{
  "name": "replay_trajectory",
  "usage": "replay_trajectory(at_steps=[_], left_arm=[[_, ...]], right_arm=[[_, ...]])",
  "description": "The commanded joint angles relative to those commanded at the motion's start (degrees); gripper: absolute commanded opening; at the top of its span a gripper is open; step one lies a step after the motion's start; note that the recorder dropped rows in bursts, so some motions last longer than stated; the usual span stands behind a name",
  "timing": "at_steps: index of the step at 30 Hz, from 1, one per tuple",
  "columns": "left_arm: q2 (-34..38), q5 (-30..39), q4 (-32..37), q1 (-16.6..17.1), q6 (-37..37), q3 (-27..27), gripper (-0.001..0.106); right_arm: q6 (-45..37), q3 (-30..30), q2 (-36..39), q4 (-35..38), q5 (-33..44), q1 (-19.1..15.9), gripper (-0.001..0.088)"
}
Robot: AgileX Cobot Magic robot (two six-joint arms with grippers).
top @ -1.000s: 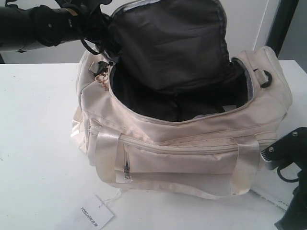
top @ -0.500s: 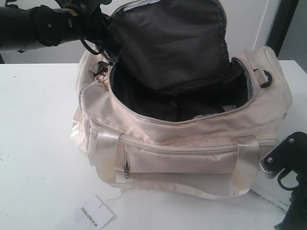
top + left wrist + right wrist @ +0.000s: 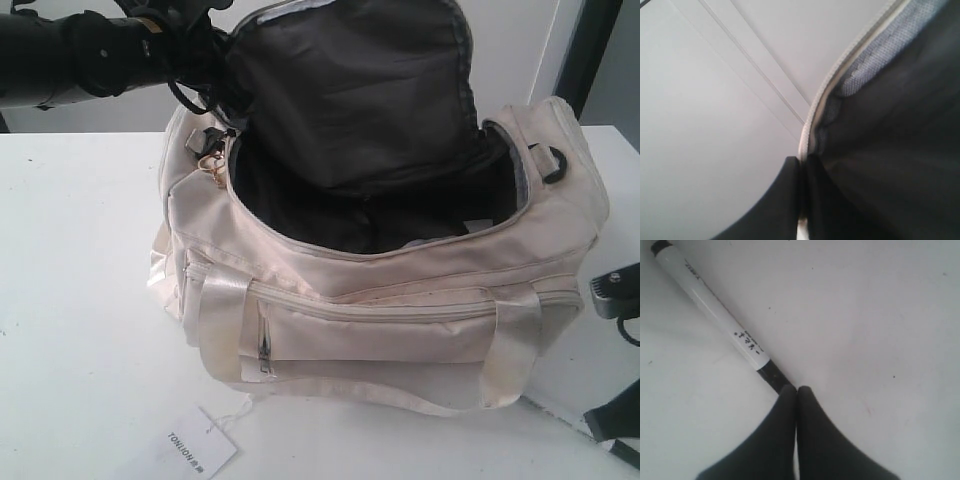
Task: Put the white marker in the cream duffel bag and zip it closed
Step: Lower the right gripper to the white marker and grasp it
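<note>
White table (image 3: 80, 300), nothing fancy. The right gripper (image 3: 796, 390) has just swung out beside the cream duffel bag (image 3: 400, 330), jaws pressed together at the dark end of the white marker (image 3: 715, 310), which lies flat on the table. The left gripper (image 3: 802, 167) pinches the bag's flap open, so the pickup looks next.

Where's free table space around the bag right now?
Bare table left of the cream duffel bag, up to the left arm. Front strip narrow, paper tag lying there. Right side crowded: right arm close beside the bag.

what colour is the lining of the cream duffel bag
The lining is dark charcoal grey, clearest in the exterior view.
</note>
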Motion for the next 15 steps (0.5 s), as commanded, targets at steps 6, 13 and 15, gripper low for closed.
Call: replay_trajectory(at_steps=[6,13,15], left_arm=[[0.0,0.0,0.0,0.0,0.0,0.0,0.000],[0.0,0.0,0.0,0.0,0.0,0.0,0.000],[0.0,0.0,0.0,0.0,0.0,0.0,0.000]], right_arm=[[-9.0,0.0,1.0,8.1,-0.9,-3.8,0.0000],[-9.0,0.3,3.6,6.1,-5.9,-4.5,0.0000],[-9.0,0.9,4.1,6.1,-8.0,-4.5,0.0000]])
